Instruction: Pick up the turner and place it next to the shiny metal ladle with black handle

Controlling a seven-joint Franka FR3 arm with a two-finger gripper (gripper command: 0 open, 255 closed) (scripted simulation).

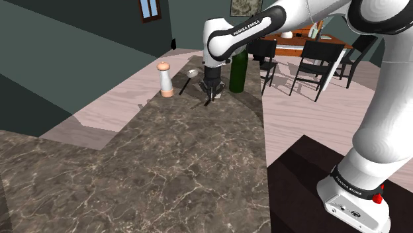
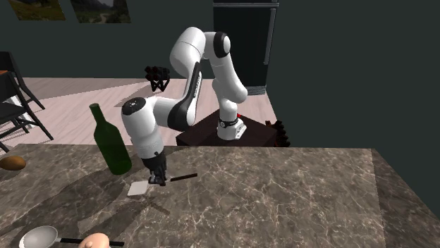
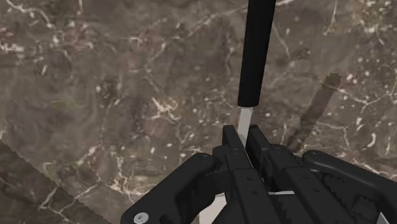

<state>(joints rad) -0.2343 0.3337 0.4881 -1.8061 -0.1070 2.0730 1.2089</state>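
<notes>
Tool [image 3: 244,139] clamped on the turner [image 3: 257,51] at the thin pale neck just below its black handle, close to the tabletop [image 3: 95,95]. Judged light and rigid; the smooth neck could pivot in so narrow a grip.

1. We see an arm [image 1: 370,126] built of smooth, rounded white links.
2. Its joints [image 1: 218,45] show as dark grey to black bands between the links.
3. One link carries a black strip [image 1: 246,28] lettered "FRANKA EMIKA" in white.
4. The base [image 1: 351,195] is white, with the same lettering, small ports and a red part [image 1: 378,196].
5. The gripper [image 3: 243,137] is all black, with blocky fingers [image 3: 230,143].
6. We note a round screw [image 3: 140,217] in its housing.
</notes>
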